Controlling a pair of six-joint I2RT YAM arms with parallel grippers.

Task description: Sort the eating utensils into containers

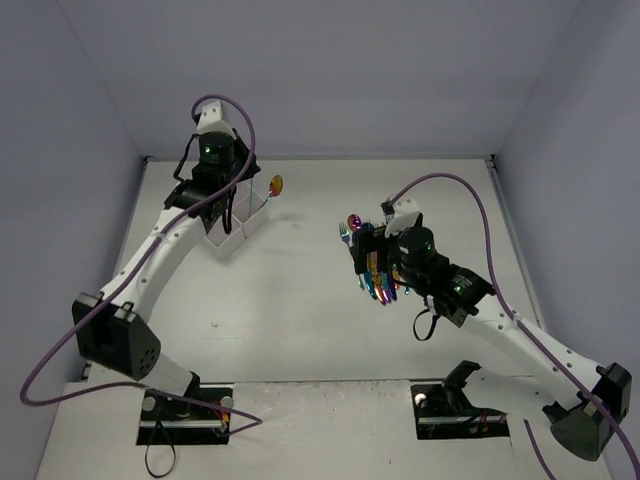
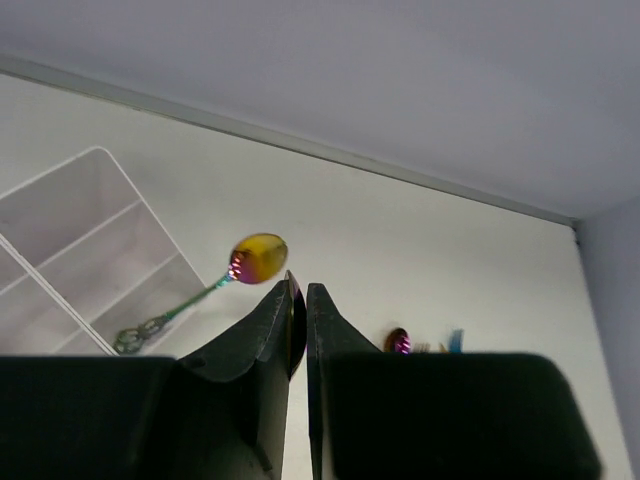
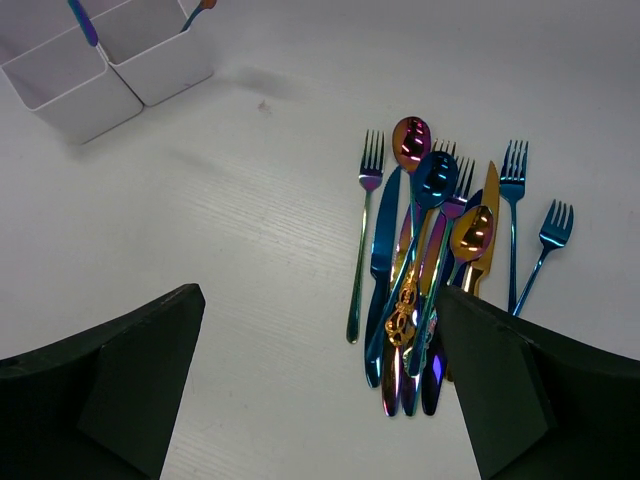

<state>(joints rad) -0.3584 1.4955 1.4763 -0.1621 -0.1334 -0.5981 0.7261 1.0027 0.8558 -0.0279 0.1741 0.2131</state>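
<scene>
The white four-compartment container stands at the back left, also in the left wrist view and the right wrist view. A gold-bowled spoon leans out of one compartment, handle down inside it. My left gripper hovers over the container, shut on a thin dark iridescent utensil seen edge-on. Several loose utensils lie in a pile. My right gripper hangs open over the pile, the right finger covering some handle ends.
Pale enclosure walls close the table at the back, left and right. Purple cables loop above both arms. The handle of the utensil in my left gripper hangs above the container. Bare tabletop lies between the container and the pile.
</scene>
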